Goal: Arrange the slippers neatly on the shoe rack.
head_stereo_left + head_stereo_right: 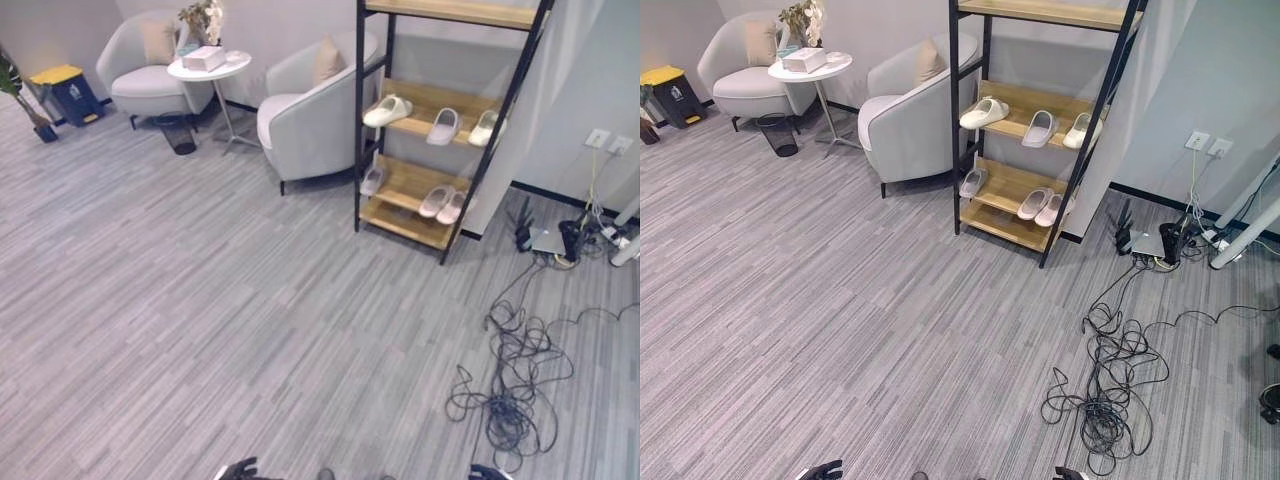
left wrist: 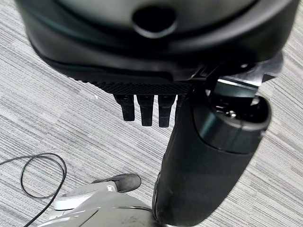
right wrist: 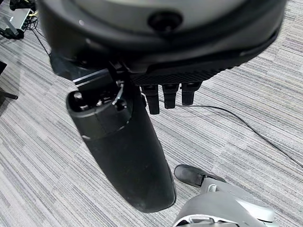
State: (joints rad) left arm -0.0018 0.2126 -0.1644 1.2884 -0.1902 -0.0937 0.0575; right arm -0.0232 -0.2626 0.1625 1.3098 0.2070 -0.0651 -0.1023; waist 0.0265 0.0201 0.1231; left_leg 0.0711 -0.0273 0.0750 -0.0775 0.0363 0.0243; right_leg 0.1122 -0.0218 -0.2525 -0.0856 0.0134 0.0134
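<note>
Holding nothing: left hand, right hand, fingers relaxed | shoe rack: six slippers

An office lounge or waiting area: grey striped carpet, two pale tub armchairs flanking a small round white side table, a slanted black-and-wood shoe rack with slippers, wall sockets, and cables tangled on the floor.

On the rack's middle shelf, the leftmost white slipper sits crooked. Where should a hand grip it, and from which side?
Probably at the white slipper's near end, which juts past the shoe rack's front edge. Come from the open front, pinching the strap and sole from above, since the dark upright flanks its left side. Both hands, left hand and right hand, hang empty.
</note>
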